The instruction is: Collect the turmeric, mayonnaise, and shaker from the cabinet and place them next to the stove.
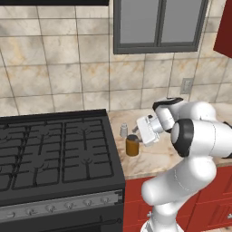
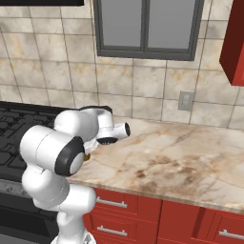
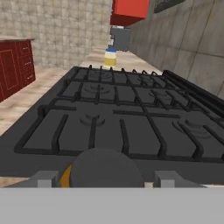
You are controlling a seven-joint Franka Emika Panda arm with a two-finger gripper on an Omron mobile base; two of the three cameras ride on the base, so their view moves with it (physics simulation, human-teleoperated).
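Note:
The turmeric [image 1: 132, 145], an amber jar with a dark lid, stands on the counter just right of the stove [image 1: 54, 149]. The small grey shaker [image 1: 123, 131] stands behind it. My gripper [image 1: 137, 133] reaches in from the right at the jar's top. In the hand view the dark lid [image 3: 105, 168] lies between my fingertips [image 3: 43, 178], with a gap on each side, so the gripper [image 3: 104, 179] is open around the turmeric. The mayonnaise [image 3: 110, 57], cream with a blue lid, stands on the far counter beyond the stove [image 3: 122, 109]. A corner of the red cabinet [image 1: 225, 31] shows at the upper right.
A grey toaster oven [image 3: 120, 38] sits behind the mayonnaise under a red wall cabinet [image 3: 129, 11]. Marble counter [image 2: 176, 157] stretches right of the stove above red drawers [image 2: 119, 209]. A window [image 1: 158, 25] and a wall outlet [image 1: 186, 85] are on the tiled wall.

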